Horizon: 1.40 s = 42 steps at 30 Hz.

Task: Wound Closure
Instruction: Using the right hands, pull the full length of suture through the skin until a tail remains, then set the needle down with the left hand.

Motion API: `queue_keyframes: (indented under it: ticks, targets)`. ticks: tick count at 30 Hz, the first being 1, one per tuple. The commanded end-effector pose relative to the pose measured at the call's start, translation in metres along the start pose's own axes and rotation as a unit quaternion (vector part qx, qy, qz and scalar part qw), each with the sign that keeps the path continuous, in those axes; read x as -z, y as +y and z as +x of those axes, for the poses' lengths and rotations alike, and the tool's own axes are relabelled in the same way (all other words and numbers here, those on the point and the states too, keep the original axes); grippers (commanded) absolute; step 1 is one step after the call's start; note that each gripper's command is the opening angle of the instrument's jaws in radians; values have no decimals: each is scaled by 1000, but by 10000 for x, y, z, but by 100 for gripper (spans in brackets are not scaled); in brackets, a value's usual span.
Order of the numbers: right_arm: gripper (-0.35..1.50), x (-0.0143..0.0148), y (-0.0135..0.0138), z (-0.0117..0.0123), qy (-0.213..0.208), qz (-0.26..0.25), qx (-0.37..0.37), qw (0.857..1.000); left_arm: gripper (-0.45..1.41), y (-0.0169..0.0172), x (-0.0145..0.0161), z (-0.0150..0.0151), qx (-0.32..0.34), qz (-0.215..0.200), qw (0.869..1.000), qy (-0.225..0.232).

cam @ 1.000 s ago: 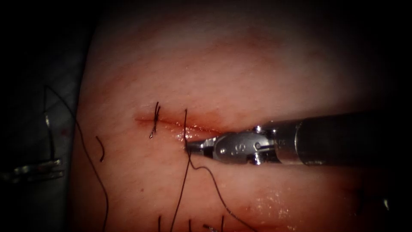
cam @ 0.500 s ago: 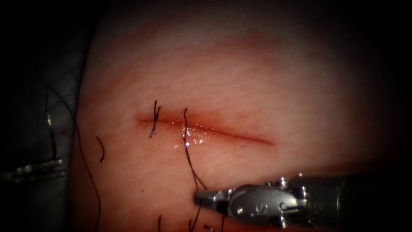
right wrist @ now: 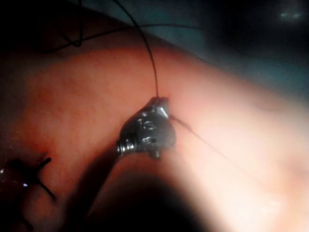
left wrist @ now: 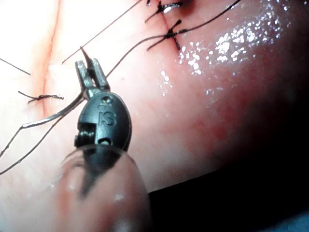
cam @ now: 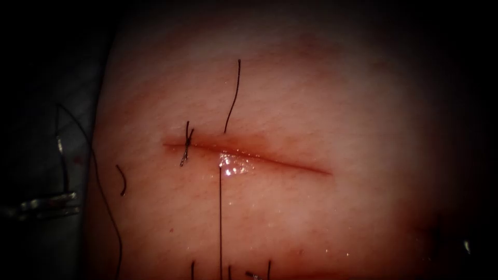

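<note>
**Below the cut: holding one thread taut, with the needle held in the left tool**

Across the middle of the tissue (cam: 311,103), showing a cut (cam: 290,165) running left to right. Near its left end, showing one tied stitch (cam: 187,144). Just right of that stitch, showing a thread (cam: 220,218) leaving the cut and running straight down, taut, to the lower edge. Above the cut, showing its loose tail (cam: 233,93) curling upward. Left of the stitch, showing a short cut end of thread (cam: 122,180) lying on the surface.

In the right wrist view, showing the right tool (right wrist: 159,102) pinching this thread, jaws pressed together on it.

In the left wrist view, showing the left tool (left wrist: 91,72) with its jaws slightly apart and apparently clamping the needle. In its jaws, showing the needle (left wrist: 53,116) gripped, well left of the cut and not in the tissue.

Judging the thread as thin, limp and probably slick where wet, so likely slipping unless pinched squarely. Judging the needle as light, stiff and smooth, likely to twist in a loose grip. Probably best taking hold on the curved body, well back from the point.
</note>
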Motion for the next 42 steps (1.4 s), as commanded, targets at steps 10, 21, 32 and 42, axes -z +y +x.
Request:
queue_keyframes:
  ticks: [10,21,32,42]
  targets:
    - [104,-2,-2,8,13,-9,19,1000,-45,4,-9,-5,0,-1,1000,0]
    - [146,58,38,-17,-2,-73,39,997,-45,-3,-12,-19,1,-1,1000,-1]
    - [148,167,0,-23,3,-66,52,996,-45,-20,0,-38,3,8,1000,-28]
    - [148,251,11,-37,-13,-119,63,991,-45,-31,8,-49,5,26,999,-40]
